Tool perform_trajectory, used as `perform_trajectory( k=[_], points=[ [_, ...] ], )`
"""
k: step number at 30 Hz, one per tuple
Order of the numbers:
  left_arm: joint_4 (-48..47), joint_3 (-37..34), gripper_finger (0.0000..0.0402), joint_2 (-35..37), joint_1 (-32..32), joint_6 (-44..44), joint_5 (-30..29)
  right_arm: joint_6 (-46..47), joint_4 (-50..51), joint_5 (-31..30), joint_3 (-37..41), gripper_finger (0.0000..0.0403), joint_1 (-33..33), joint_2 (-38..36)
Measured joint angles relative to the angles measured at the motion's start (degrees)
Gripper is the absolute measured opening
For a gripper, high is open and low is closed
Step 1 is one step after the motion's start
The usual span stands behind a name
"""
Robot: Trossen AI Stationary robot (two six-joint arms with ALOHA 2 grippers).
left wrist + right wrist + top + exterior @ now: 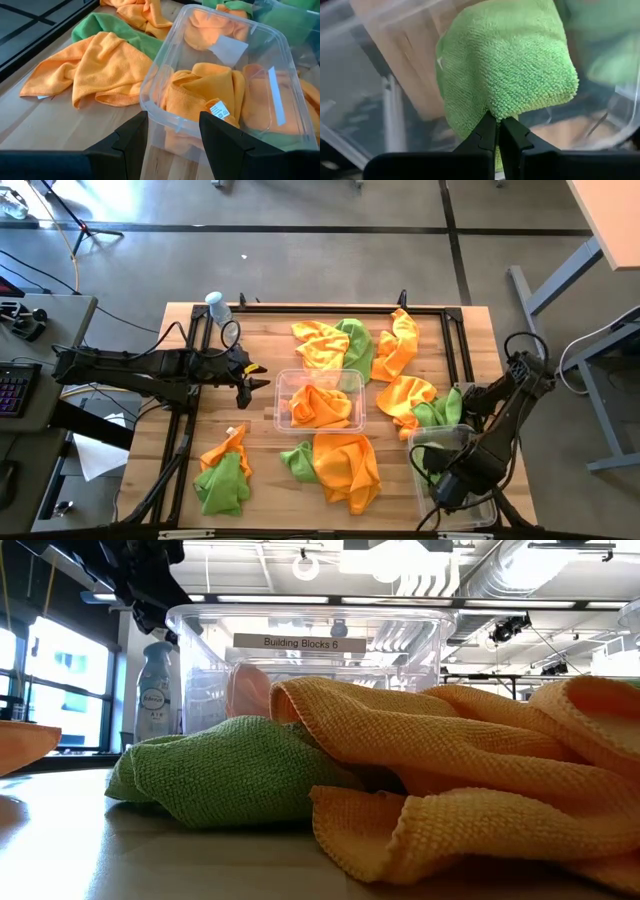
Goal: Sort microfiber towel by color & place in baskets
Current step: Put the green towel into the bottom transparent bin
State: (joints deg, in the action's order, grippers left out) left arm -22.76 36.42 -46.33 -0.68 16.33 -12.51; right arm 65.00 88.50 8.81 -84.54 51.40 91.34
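Wood counter [260, 470] on a grey floor, arms coming in from both sides.

Right claw [498, 131]: fingers pinched shut on a green towel [505, 65], fuzzy looped weave, held above the right tub [452, 480] at the counter's front right corner. High view only shows green bunched over that tub under the arm; the pinch is clear only in the right wrist view.

Left claw [172, 135]: fingers spread apart, holding nothing, just at the near wall of the centre tub [165, 75]. That tub holds orange towels [210, 90], one with a small white tag.

Loose on the counter: an orange/green pair [225, 472] front left, a big orange towel [345, 468] with a green one [298, 460] beside it in front of the centre tub, an orange and green heap [335, 340] behind it, more orange [400, 375] toward the right.

Low view alone shows the centre tub's label "Building Blocks 6" [300, 642]; a spray bottle [156, 690] stands at the back left.
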Motion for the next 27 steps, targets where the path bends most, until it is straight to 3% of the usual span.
perform_trajectory(
  k=[7,11,27],
  points=[
    [0.00,0.00,0.0168,0.00,0.00,-3.01,-0.04,-7.37,-12.59,-6.73,7.99,0.0000,1.86,-0.06],
    [-0.02,0.00,0.0168,0.00,-0.01,-3.01,-0.09,-9.83,-20.57,-6.30,13.70,0.0000,4.06,-0.06],
    [-0.04,0.00,0.0168,0.00,0.00,-3.07,-0.72,-9.77,-27.41,-10.70,25.17,0.0000,10.28,-0.06]
  ],
)
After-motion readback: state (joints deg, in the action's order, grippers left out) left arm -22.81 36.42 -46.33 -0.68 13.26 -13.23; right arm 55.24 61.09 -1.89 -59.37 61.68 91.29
